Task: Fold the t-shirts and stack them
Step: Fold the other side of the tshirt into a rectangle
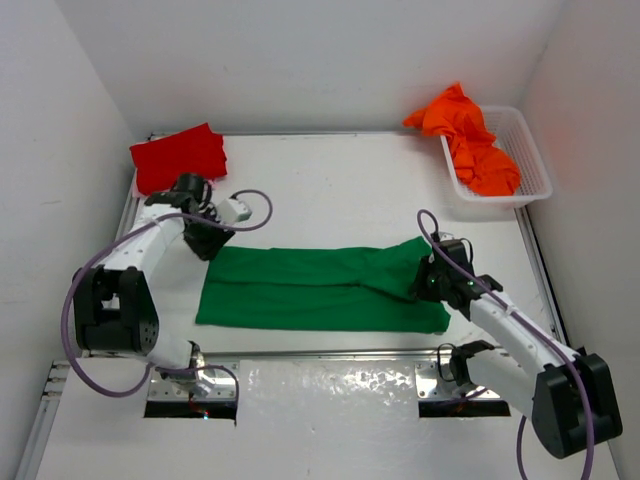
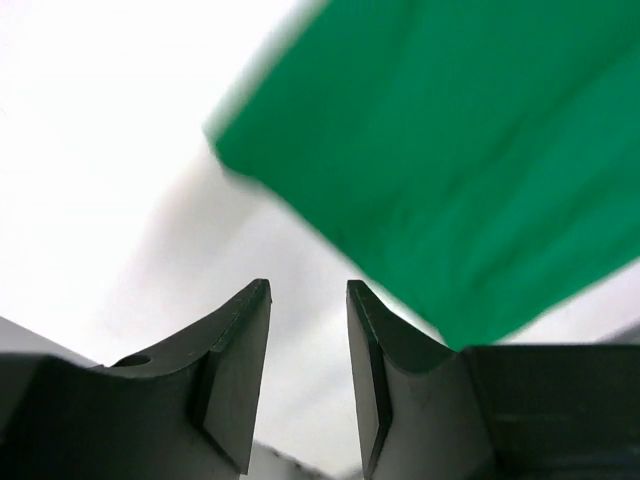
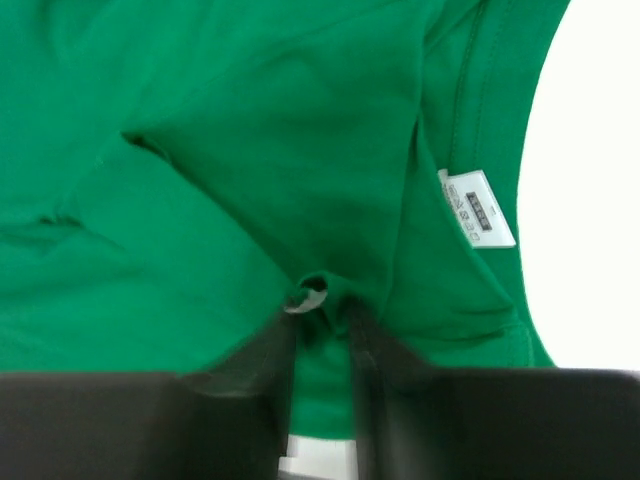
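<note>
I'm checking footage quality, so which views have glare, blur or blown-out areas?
Top external: sharp, with glare on the shiny near strip of the white table. Left wrist: the green cloth t-shirt has a blurred edge, table washed out. Right wrist: shirt seams in focus, right gripper's black fingers soft and dark.

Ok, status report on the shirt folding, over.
Left end effector open, empty, by the green t-shirt. Right end effector letting go of its collar end. Shirt flat, long strip. Nothing in the way.
</note>
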`<control>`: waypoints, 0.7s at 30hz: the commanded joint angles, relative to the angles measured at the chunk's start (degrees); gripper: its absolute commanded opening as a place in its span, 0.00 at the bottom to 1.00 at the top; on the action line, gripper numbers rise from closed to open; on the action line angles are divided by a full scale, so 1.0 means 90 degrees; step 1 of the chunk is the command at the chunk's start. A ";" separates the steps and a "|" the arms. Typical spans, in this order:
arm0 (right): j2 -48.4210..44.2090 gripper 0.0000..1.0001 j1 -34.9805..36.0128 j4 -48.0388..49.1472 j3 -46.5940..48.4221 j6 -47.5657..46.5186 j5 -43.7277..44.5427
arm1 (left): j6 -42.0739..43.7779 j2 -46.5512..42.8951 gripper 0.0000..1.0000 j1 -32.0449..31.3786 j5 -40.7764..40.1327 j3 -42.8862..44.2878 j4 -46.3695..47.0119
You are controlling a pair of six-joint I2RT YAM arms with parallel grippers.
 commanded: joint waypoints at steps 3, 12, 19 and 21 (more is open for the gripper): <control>0.0285 0.36 0.0011 -0.0913 0.0355 0.0102 0.0164 | -0.1179 -0.0106 0.35 -0.1682 0.0341 0.0997 0.0514; -0.1297 0.50 0.0030 -0.1318 0.1420 -0.0756 0.0324 | -0.1550 0.0031 0.35 -0.1850 -0.0624 0.0403 0.1138; 0.0889 0.54 0.0557 -0.0149 0.2016 -0.0992 -0.0242 | -0.2205 -0.0008 0.34 -0.1315 -0.1270 -0.0095 0.1705; 0.1504 0.54 0.0577 0.0283 0.2026 -0.0865 -0.0602 | -0.2322 -0.0008 0.34 -0.1070 -0.1338 -0.0124 0.1764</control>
